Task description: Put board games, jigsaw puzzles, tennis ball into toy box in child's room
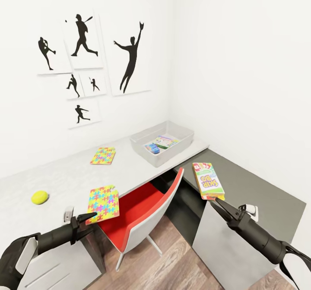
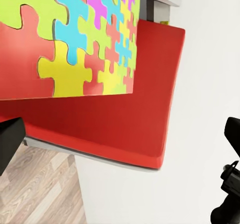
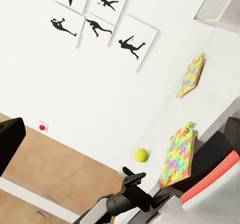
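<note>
White-walled room, mottled table (image 1: pixel 65 178); left claw (image 1: pixel 88 221) spread by puzzle (image 1: pixel 103 201); right claw (image 1: pixel 216 201) open by SKIP-BO box (image 1: pixel 207 180).

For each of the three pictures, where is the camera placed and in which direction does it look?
Head view: high on the robot, facing down at the table corner; both grippers show.
Left wrist view: beside the left gripper, facing the near puzzle and red chair.
Right wrist view: on the right arm, facing across to the wall pictures.
Shared: the near puzzle.
</note>
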Available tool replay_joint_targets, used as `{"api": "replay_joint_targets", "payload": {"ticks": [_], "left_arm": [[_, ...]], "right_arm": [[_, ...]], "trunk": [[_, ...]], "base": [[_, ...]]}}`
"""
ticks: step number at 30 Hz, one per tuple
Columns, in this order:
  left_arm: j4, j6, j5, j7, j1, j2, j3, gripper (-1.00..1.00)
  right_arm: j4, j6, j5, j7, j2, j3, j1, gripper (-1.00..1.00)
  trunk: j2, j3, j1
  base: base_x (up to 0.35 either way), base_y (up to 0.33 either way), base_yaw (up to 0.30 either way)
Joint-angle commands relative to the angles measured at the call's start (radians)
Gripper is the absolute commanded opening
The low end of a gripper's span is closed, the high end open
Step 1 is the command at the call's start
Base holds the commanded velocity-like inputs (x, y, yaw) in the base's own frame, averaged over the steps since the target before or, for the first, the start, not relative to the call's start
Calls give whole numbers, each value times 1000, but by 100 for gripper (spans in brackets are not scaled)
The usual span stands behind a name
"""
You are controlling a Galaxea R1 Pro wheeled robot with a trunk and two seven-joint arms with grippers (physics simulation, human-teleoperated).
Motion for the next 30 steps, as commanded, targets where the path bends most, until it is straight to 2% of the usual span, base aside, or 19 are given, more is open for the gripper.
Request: {"api": "replay_joint_targets", "payload": {"ticks": [1, 24, 30], "left_arm": [[0, 4, -3, -5, -1, 0, 2, 100], [48, 4, -4, -4, -11, 8, 3, 100], [49, 4, -4, -4, -13, 13, 3, 100]], "right_arm": [[0, 6, -5, 0, 0, -1, -1, 100], [0, 5, -5, -1, 0, -1, -1, 100], [0, 4, -5, -2, 1, -1, -1, 100]], "trunk": [[-8, -4, 4], [-169, -76, 92], [-169, -76, 92]], "base": [[0, 0, 0], [0, 0, 0], [0, 0, 0]]}}
